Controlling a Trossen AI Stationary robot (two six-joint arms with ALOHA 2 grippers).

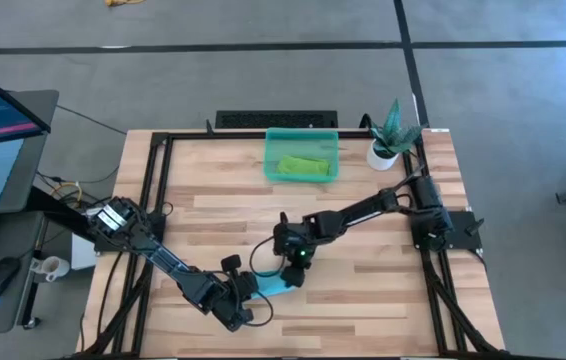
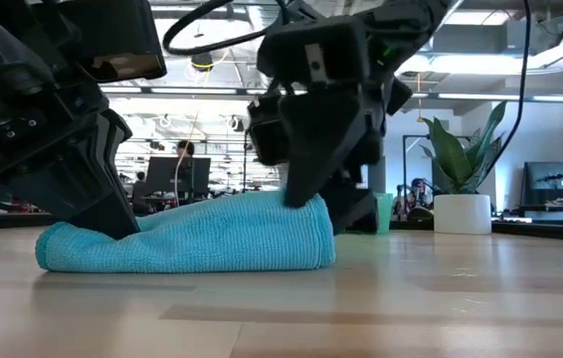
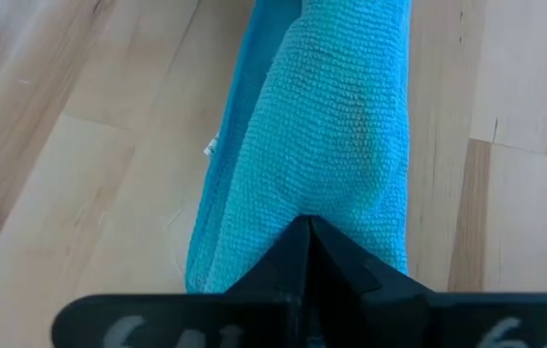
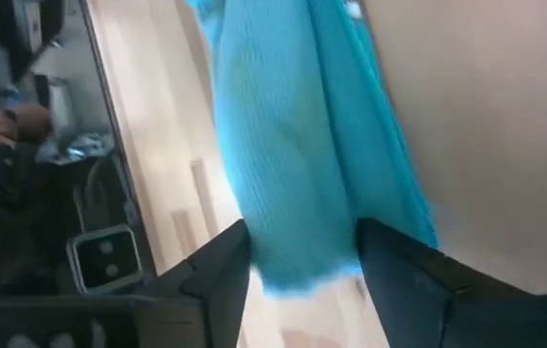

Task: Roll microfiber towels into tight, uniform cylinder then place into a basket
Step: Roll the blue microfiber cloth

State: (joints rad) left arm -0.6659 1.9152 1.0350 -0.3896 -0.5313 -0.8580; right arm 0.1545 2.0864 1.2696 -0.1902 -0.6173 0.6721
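One towel down, one to go. In the high view's upper middle the basket already holds the lime green towel, lying inside as a loose roll, so that half looks finished.

Now the blue towel. It lies on the table in the lower middle of the high view, folded into a loose strip, well short of the basket. From the low view it reads as a folded strip, a bit flatter at its left end than its right, so I judge the rolling still to be done.

My left gripper is at the strip's lower-left end, fingers pressed together with the tip pushed into the cloth; the left wrist view shows the closed point nosing right into the towel. My right gripper sits over the other end, fingers spread wide, one on each side of the strip, straddling it rather than pinching.

What is left, as I judge it: roll the towel up tight, grip it, carry it up the frame to the basket and set it in beside the green one. The risk is the roll loosening when lifted.
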